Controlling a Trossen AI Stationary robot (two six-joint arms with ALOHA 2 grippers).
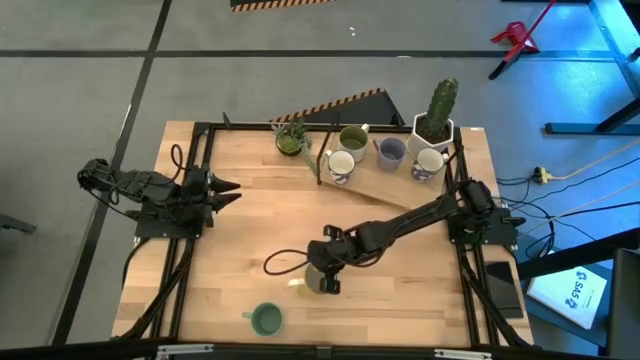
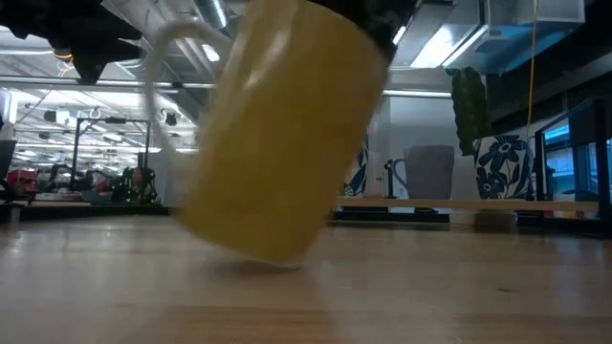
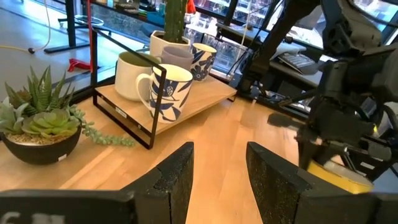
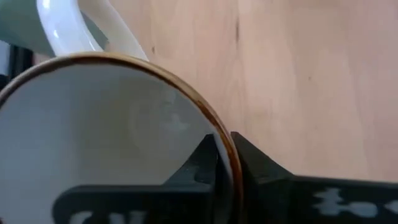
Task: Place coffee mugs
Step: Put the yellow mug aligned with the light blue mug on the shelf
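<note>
The cream-yellow mug [image 1: 316,283] [image 2: 277,134] is near the table's middle, tilted, with its white handle [image 2: 164,57] up to one side. My right gripper [image 1: 322,276] [image 4: 222,146] is shut on its rim. The teal mug [image 1: 265,320] stands alone by the near edge. The olive mug [image 1: 352,138], the lavender mug [image 1: 389,151] and two white blue-patterned mugs [image 1: 341,165] [image 1: 428,165] stand on a wooden shelf [image 1: 385,178] at the far side. My left gripper [image 1: 232,187] [image 3: 219,155] waits open at the left, touching nothing. My right gripper pinches the yellow mug's brown-edged rim [image 4: 231,163], on the side away from the handle [image 4: 68,31]. One finger is inside the cup and one outside. The fingers come from above, slanting. The mug hangs tilted, with its lowest edge [image 2: 277,256] at or just above the table; which, I cannot tell.
A cactus in a white angular pot [image 1: 437,115] stands at the shelf's far right. A small leafy plant in a dark bowl [image 1: 292,138] [image 3: 40,127] sits left of the shelf. A black frame runs along the table's sides. Bare wood lies between the arms.
</note>
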